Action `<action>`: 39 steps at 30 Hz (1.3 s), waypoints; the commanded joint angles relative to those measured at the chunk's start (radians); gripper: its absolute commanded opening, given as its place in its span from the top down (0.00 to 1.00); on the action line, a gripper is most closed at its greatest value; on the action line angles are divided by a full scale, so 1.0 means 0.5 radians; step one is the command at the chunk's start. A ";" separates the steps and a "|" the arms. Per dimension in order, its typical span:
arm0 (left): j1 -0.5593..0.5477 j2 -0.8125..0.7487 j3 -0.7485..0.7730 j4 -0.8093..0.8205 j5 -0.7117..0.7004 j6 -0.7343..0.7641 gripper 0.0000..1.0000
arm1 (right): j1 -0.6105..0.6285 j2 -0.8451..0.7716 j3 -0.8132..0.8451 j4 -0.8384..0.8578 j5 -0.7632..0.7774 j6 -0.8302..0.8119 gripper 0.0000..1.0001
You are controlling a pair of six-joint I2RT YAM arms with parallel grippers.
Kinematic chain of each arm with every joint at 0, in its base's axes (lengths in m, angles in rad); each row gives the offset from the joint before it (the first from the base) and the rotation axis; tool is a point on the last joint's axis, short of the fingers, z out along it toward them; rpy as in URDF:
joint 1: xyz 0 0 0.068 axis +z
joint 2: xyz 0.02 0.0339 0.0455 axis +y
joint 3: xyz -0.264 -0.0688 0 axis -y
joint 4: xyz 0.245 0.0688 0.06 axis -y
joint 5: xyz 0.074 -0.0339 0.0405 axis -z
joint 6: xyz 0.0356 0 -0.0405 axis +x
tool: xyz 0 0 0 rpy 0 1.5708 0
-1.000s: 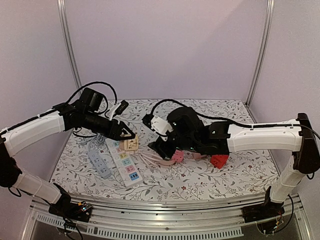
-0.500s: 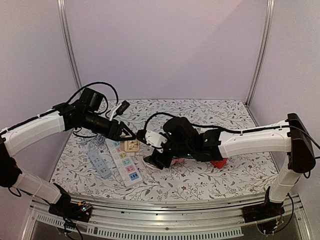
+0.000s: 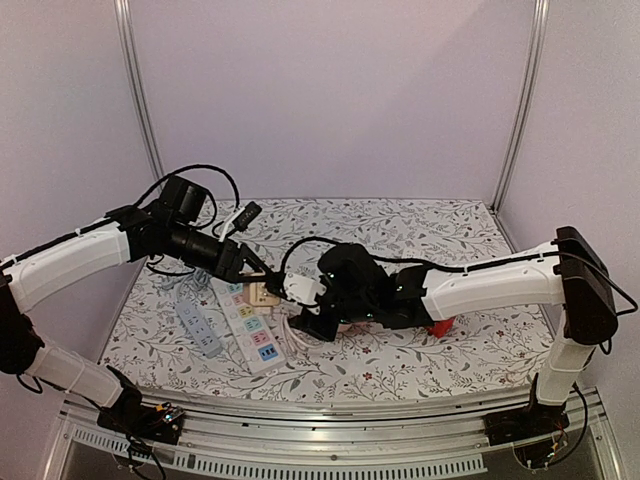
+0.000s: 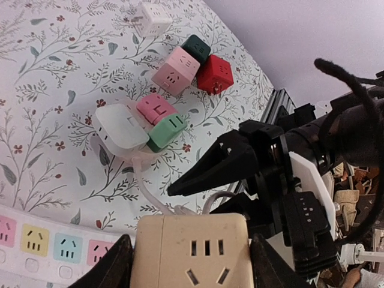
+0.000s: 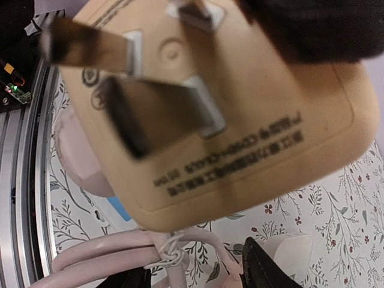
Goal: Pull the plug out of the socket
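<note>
Left tool [image 4: 192, 264] clenches the beige plug [image 5: 240, 138] by its sides, raised beside the strip [image 3: 250, 330]. Its prongs hang bare, likely so the other arm can reach them. Right tool [image 5: 197, 271], jaws apart and grasping nothing, hovers just beside the prong face, above a bundled cable [image 5: 150, 252] on the table [image 3: 480, 350]. Strip outlets in view hold nothing; the plug looks already free.

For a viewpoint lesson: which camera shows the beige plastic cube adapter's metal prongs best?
Right wrist view: the beige plastic cube adapter fills the frame, its metal prongs facing the lens. Left wrist shows only its socket face; top view, a tiny block.
</note>
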 commanded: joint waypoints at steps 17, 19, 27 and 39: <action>0.066 0.013 0.056 0.154 -0.083 -0.084 1.00 | 0.092 -0.106 -0.148 0.422 -0.133 0.186 1.00; 0.088 0.013 0.047 0.170 -0.118 -0.103 1.00 | 0.125 -0.121 -0.158 0.419 -0.075 0.167 1.00; 0.171 0.009 0.015 0.203 -0.271 -0.179 1.00 | 0.278 -0.116 -0.115 0.265 0.168 0.043 1.00; 0.241 0.007 -0.005 0.228 -0.316 -0.228 1.00 | 0.365 -0.155 -0.066 0.089 0.203 0.046 1.00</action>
